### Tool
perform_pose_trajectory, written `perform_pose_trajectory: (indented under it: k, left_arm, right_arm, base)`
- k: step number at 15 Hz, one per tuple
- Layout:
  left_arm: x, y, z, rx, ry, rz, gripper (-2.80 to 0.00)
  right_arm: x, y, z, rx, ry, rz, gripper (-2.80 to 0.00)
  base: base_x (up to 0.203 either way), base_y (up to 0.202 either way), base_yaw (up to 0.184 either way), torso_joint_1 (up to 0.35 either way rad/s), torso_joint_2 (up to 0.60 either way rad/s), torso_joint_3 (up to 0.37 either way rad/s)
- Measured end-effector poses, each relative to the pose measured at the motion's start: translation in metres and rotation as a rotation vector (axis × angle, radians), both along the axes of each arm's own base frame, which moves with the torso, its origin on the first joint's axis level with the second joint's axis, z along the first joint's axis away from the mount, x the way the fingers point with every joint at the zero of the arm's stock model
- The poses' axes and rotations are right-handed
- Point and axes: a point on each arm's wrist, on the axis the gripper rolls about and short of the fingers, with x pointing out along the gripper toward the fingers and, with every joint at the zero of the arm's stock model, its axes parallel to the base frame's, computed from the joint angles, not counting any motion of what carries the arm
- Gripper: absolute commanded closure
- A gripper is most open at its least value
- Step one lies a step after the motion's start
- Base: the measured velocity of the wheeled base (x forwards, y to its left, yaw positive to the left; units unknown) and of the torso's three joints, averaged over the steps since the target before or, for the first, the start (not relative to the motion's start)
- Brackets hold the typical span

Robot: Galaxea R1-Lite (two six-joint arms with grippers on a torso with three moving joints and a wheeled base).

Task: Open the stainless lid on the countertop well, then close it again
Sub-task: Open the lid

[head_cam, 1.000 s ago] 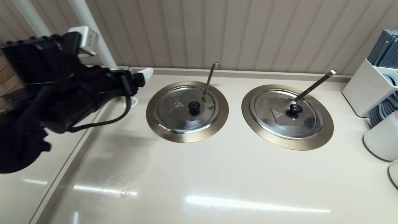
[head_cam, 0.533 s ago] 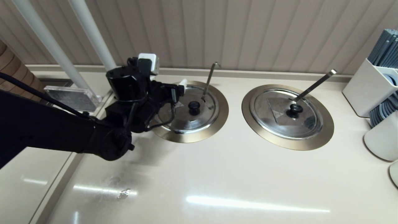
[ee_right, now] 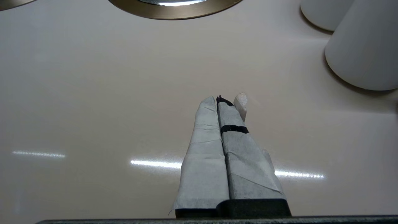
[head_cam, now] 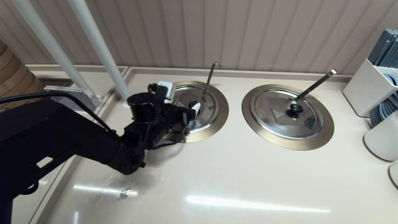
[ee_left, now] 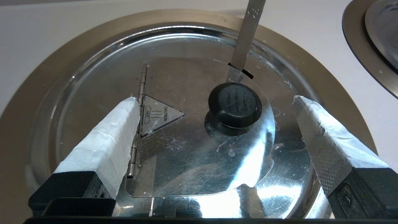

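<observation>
The stainless lid (head_cam: 206, 115) lies closed on the countertop well, whose bronze-grey rim (head_cam: 222, 109) rings it. A thin hook-ended ladle handle (head_cam: 210, 77) rises through the lid's notch. My left gripper (head_cam: 188, 107) hovers low over the lid, open. In the left wrist view its taped fingers (ee_left: 105, 140) stand wide apart either side of the black knob (ee_left: 235, 101), touching nothing. The triangular caution mark (ee_left: 158, 116) and a hinge show on the lid (ee_left: 192, 155). My right gripper (ee_right: 222, 99) is shut on nothing above bare counter, out of the head view.
A second, wider lid (head_cam: 286, 113) with a flat square-ended ladle handle (head_cam: 314, 85) sits to the right. A white holder (head_cam: 370, 87) and a white cup (head_cam: 382, 140) stand at the far right. A white pole (head_cam: 96, 43) rises behind my left arm.
My left arm has swung in from the far left and come down over the lid, fingers open around the knob. The lid has stayed closed.
</observation>
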Motion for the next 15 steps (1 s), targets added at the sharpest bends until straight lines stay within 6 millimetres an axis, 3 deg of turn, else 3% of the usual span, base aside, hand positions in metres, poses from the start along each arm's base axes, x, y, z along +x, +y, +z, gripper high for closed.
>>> perform_pose_trajectory:
  k: [5,15]
  left_arm:
    - [0.015,-0.009,-0.016,-0.007,-0.011,-0.031,-2.80]
    - [0.028,-0.014,-0.045,-0.006,-0.024,-0.025,-2.80]
  right_arm:
    - [0.000,0.000,0.000,0.000,0.000,0.000,0.00]
    - [0.000,0.000,0.000,0.000,0.000,0.000,0.00]
  base:
    - [0.000,0.000,0.000,0.000,0.00,0.000]
    - [0.000,0.000,0.000,0.000,0.00,0.000]
